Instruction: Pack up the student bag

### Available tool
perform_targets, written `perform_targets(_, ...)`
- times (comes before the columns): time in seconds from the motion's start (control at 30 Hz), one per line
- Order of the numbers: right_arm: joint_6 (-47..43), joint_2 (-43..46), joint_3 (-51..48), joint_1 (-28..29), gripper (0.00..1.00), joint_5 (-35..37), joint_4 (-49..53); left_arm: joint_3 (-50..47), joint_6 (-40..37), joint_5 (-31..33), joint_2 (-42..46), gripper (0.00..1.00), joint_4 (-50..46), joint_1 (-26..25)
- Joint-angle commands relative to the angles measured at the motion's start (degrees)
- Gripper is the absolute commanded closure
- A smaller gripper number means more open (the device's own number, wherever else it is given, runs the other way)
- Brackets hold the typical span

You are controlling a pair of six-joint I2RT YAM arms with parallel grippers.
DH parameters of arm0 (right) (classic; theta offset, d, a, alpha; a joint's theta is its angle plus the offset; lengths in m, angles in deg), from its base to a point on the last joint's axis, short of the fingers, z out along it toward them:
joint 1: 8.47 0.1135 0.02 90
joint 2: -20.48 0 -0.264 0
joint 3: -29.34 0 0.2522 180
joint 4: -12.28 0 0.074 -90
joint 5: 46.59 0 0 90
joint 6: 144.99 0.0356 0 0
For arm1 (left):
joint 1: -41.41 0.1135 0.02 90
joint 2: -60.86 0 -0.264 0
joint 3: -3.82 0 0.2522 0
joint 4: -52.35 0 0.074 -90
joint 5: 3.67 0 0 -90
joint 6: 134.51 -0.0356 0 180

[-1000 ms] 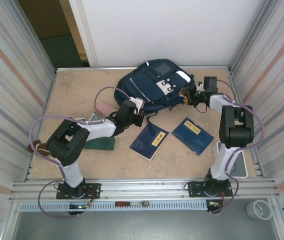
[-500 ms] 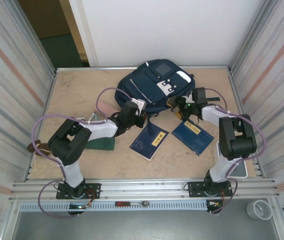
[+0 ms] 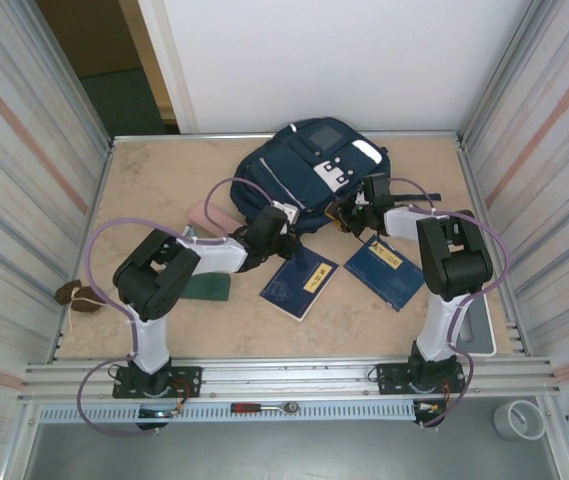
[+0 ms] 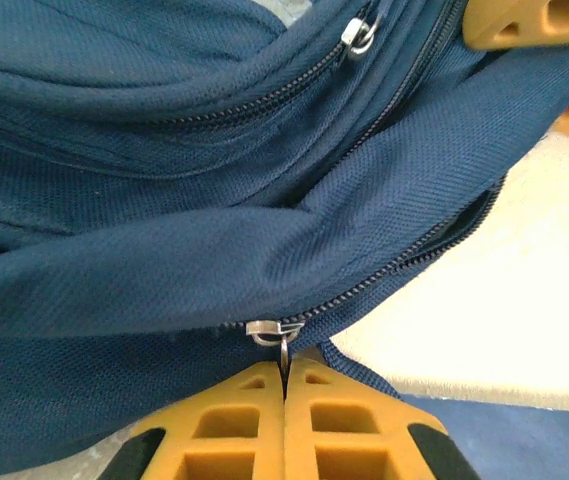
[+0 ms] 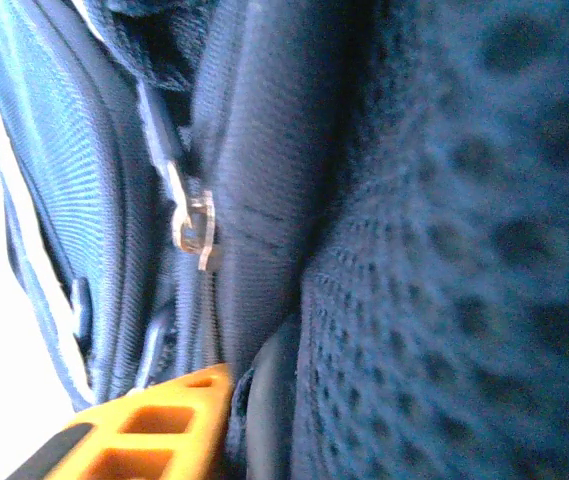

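— As you stand at the near edge, where is the student bag (image 3: 309,170)?

— At the far middle of the table, close to the back wall. It lies flat, navy, with its white patch facing up.

— And the arms?

— Both reach across to the bag's near side. The left gripper (image 3: 282,232) is at the near-left edge. In its wrist view the two yellow fingers are pressed together, and the metal zipper pull (image 4: 283,345) is pinched between their tips. The slider sits just above them on a fold of blue fabric.

— The other one?

— The right gripper (image 3: 352,210) is against the bag's near-right side. Up close I see one yellow finger (image 5: 144,425) lying along the dark fabric, below a small metal zipper pull. Those jaws are partly open; whether they are still closing or already hold cloth, I cannot tell.

— What lies around the bag?

— Two flat dark-blue booklets with yellow labels, nearer the arms. The left booklet (image 3: 299,283) is just beside the left gripper, and the right booklet (image 3: 386,271) lies under the right arm. A pink block (image 3: 209,214) rests to the left of the bag. A dark green flat piece (image 3: 207,288) is partly covered by the left arm.
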Motion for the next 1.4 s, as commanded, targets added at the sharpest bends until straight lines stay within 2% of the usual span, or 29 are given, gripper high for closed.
perform_targets(0.0, 0.76, -1.06, 1.39, 0.3, 0.85, 0.23, -1.17, 2.75, -0.51, 1.88, -1.61, 1.0, -3.56, -0.48)
perform_targets(0.17, 0.64, -0.57, 1.49, 0.28, 0.94, -0.21, -1.03, 4.8, 0.05, 3.0, -2.98, 1.0, -5.45, -0.47)
perform_targets(0.73, 6.27, -0.39, 1.44, 0.3, 0.97, -5.04, -5.92, 8.17, 1.64, 4.67, -5.72, 0.86, -9.28, -0.56)
perform_targets(1.0, 8.65, 0.63, 1.85, 0.48, 0.99, -5.73, -6.62, 9.0, 2.04, 5.54, -6.35, 0.82, -10.28, -0.65)
perform_targets(1.07, 8.46, 0.74, 1.93, 0.57, 0.99, -5.6, -6.32, 8.98, 2.13, 5.64, -6.23, 0.85, -10.21, -0.65)
perform_targets(1.23, 6.66, 0.42, 1.12, 0.01, 0.99, -4.88, -4.76, 6.98, 1.78, 6.17, -3.42, 1.0, -8.58, -0.65)
perform_targets(1.37, 1.44, 0.65, 1.16, -2.31, 0.99, -4.84, -1.1, 3.66, 0.76, 8.78, 1.25, 1.0, -8.03, -0.24)
